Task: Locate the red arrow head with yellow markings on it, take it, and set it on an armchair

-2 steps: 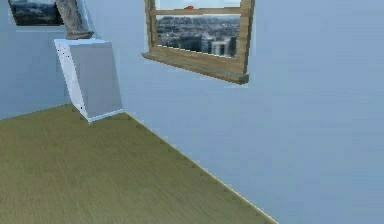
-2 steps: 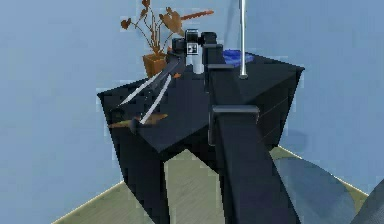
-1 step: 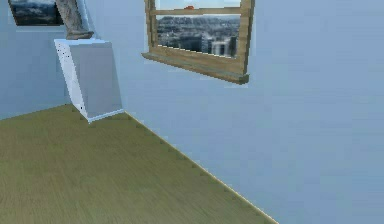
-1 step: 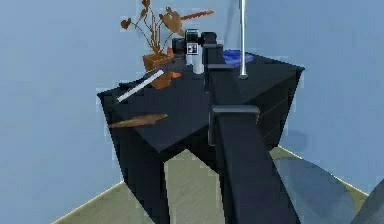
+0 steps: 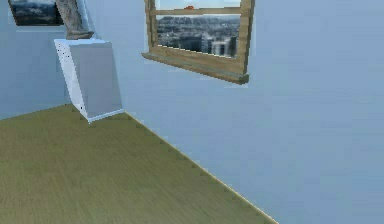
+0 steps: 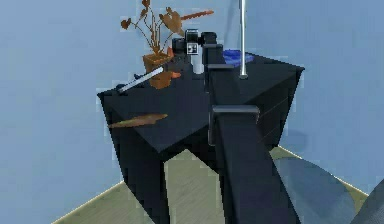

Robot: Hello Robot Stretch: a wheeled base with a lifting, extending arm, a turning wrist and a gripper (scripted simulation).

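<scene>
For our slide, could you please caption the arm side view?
Stretch's arm extends across a dark table, its gripper near a potted plant and blue dish; an orange-red piece at its edge.

A white pedestal (image 5: 92, 78) stands in the corner of the pale blue walls (image 5: 300, 120), bearing a grey statue (image 5: 73, 18); a framed picture (image 5: 33, 12) hangs left of it; a wooden-framed window (image 5: 199, 35) shows city buildings; the floor (image 5: 100, 170) is olive wood.

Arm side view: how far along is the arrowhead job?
Done: robot stands at the dark table. In hand: the gripper is out among a plant and small red-orange pieces; I cannot tell whether it holds anything. Left: taking the arrowhead and setting it on an armchair.
</scene>
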